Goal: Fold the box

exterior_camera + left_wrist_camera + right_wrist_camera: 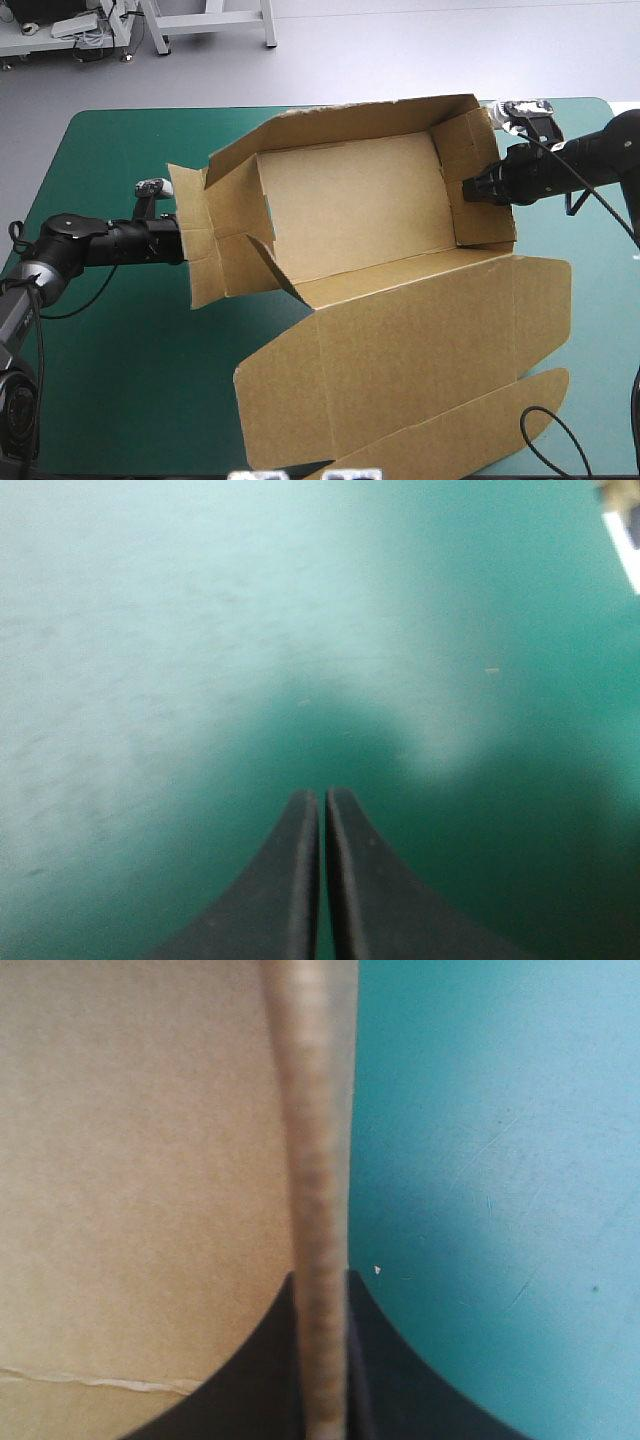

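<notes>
The right pincer (322,1276) is clamped on a board edge of the box (350,200). In the right wrist view that edge runs straight ahead from between the black fingers (250,1380). Brown board lies on one side of it and the teal-green cover (490,1160) on the other. From above, the held board is the right wall (487,180), which stands up at the box's right end; the arm reaches it from outside the box.

The left pincer (322,794) is closed on nothing. Its fingers meet with only a thin slit between them, and bare cover lies ahead. From above, this arm lies low along the table (120,380) and ends at the left flaps (198,250). These flaps splay outward from the box's left end. The high view hides whether the fingertips touch them.

The box sits in the middle of the table, nearer the far edge, as an open tray. The far wall (340,125) is raised and leans slightly outward. Inside the left end, an inner flap (262,195) stands beside the floor, and a pointed corner flap (268,262) rises at the near left corner. The lid (420,340) lies flat on the cover, joined along the tray's near side and stretching toward the near edge of the table. It has a tab at its right side and a long curved tuck flap (440,430) at its near end.
</notes>
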Controlling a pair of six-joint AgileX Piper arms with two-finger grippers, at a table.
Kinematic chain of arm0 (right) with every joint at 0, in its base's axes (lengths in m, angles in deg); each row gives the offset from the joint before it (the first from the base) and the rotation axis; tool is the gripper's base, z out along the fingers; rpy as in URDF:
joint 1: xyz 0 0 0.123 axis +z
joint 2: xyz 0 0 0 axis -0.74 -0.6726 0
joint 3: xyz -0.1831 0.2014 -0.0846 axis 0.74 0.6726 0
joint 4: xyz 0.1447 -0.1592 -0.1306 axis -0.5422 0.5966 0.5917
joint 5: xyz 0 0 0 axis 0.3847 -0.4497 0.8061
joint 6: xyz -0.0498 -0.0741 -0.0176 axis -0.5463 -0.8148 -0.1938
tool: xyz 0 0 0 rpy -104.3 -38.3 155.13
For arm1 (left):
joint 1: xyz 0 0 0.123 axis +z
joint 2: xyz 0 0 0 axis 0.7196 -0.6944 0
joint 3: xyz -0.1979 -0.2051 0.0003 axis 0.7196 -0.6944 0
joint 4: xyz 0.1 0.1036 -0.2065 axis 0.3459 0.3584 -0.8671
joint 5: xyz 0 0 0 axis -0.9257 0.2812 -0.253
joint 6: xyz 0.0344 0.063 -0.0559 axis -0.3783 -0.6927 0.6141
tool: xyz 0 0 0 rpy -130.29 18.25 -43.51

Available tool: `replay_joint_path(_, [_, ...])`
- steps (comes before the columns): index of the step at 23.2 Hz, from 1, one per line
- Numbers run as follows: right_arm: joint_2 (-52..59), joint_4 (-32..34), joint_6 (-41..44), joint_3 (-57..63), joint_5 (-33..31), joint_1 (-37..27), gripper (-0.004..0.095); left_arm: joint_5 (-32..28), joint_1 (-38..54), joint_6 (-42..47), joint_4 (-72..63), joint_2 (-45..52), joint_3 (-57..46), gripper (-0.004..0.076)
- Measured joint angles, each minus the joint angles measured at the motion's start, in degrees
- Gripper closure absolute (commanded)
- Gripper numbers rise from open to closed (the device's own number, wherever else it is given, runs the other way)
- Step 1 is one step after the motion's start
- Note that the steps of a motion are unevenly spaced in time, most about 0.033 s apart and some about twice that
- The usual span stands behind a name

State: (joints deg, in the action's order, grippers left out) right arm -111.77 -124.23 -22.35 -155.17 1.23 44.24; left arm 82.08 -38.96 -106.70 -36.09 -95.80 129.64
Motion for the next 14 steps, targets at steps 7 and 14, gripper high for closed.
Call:
replay_joint_path(7, [0.0,0.1,0.0,0.0,-0.2,0.0,0.0926,9.1,-0.1,-6.6,-14.2,0.4,0.0,0.0713])
replay_joint_path(14, [0.0,5.3,2.3,0.0,0.0,0.0,0.0926,10.0,-0.2,-3.4,-15.3,1.4,0.0,0.0711])
